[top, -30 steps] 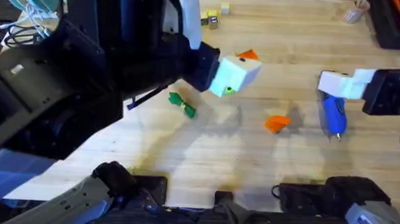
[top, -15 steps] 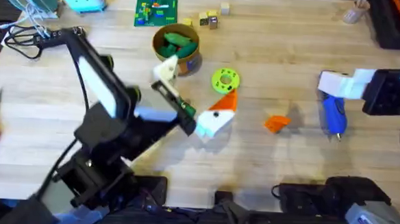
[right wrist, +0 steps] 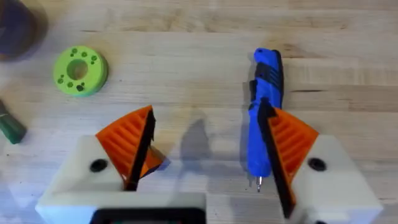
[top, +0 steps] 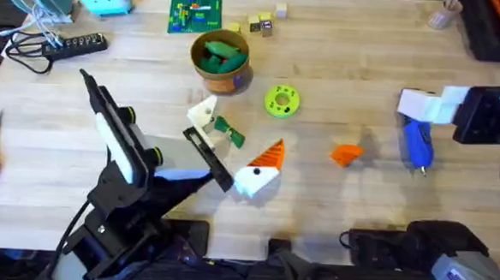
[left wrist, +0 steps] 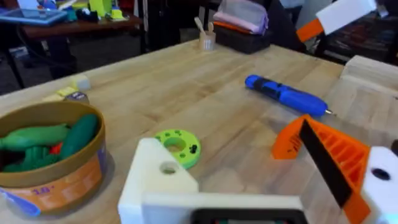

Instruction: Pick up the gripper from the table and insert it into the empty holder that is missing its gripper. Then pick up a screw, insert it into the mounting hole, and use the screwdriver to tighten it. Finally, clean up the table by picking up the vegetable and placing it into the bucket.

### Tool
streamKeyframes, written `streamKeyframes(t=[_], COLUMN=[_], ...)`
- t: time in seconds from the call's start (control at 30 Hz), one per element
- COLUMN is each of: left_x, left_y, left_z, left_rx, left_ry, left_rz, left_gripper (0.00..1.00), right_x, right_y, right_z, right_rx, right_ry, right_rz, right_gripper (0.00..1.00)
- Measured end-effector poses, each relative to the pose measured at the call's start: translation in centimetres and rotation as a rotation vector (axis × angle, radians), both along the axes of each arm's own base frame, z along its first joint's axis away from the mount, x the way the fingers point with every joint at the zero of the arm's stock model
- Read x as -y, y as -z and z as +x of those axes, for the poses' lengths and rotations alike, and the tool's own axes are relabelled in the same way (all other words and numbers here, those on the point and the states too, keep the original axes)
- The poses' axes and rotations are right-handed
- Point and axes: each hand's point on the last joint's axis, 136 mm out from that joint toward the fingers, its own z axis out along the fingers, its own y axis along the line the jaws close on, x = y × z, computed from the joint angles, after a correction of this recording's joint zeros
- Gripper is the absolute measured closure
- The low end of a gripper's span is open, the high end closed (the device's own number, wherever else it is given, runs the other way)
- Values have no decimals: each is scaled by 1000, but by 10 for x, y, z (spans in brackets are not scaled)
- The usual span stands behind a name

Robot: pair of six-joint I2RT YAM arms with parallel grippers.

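Your left gripper [top: 232,152] sits low over the middle of the table [top: 332,213] with its fingers spread apart and nothing between them. One of its fingers is a bare white holder [top: 202,113] with no pad, the other carries an orange ribbed pad [top: 269,156]. The small dark-green vegetable [top: 228,131] lies on the wood between those two fingers, just beside the bare one, and I can't tell whether it touches it.

The loose orange wedge [top: 346,154] you are after rests on the table to the right of that arm, clear of both grippers. Further right lies the blue screwdriver [top: 417,145], its metal tip pointing to the near edge.

Your right gripper [right wrist: 205,168] hovers above the screwdriver with its fingers open; in the wrist view the blue body runs alongside one orange pad [right wrist: 292,140], and I can't tell if they touch.

The bucket [top: 220,61] stands at the far middle with larger green toy vegetables inside, and the lime-green ring [top: 281,100] lies just to its right
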Motion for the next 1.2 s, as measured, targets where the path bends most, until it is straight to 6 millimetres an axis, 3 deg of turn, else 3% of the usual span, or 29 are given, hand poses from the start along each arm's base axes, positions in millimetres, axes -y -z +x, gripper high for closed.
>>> streamKeyframes(t=[0.2, 1.07, 1.2], left_x=[-4, -5, -5], left_y=[11, 11, 11], left_z=[-7, -7, -7], left_rx=[-30, -28, -28], left_ry=[2, 2, 2], left_rz=[26, 25, 25], left_gripper=[8, 8, 8], right_x=[0, -1, -12], right_y=[0, 0, 10], right_z=[0, 0, -12], right_rx=[0, -1, -65], right_ry=[0, -5, -48], right_rz=[0, 4, 48], right_gripper=[11, 11, 11])
